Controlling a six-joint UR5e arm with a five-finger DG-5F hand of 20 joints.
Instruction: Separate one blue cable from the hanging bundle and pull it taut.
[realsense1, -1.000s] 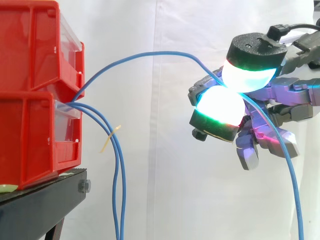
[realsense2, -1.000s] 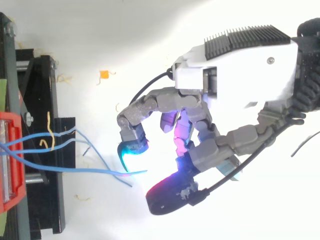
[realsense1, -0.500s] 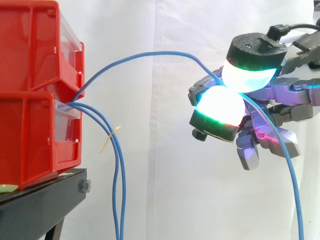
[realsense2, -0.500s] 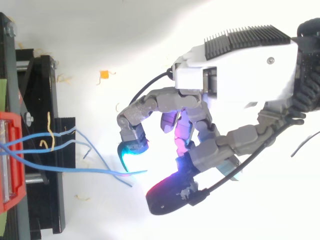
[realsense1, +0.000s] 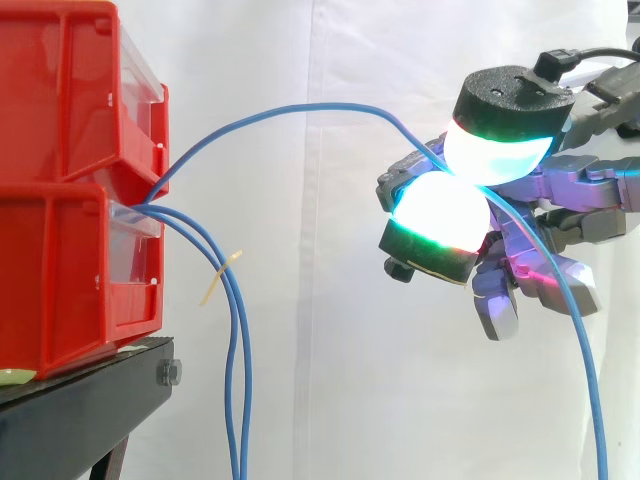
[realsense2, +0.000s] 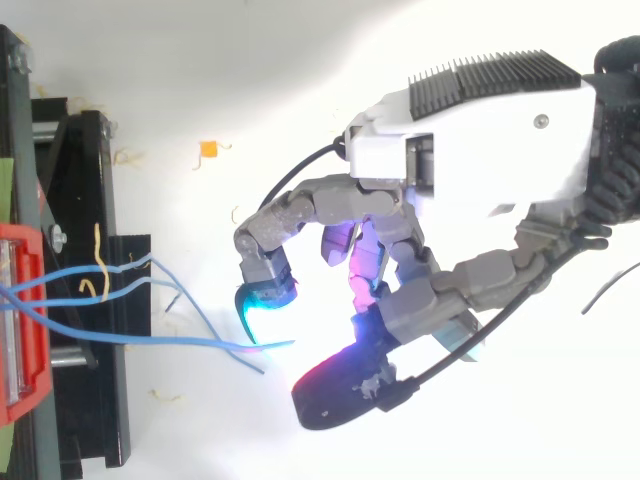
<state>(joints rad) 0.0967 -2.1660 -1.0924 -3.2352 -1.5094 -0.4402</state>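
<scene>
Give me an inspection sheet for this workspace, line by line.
Surface: black stand bearing two stacked red bins.
Job's things: one blue cable arcs from the bins to the hand, slack, not taut.
Clutter: yellow strip near the lower bin; orange scrap and straw bits scattered below.
Hand: hand pinches the blue cable between two glowing pads.
Cables: two more blue cables hang from the bins.
Surroundings: white curtain.
</scene>
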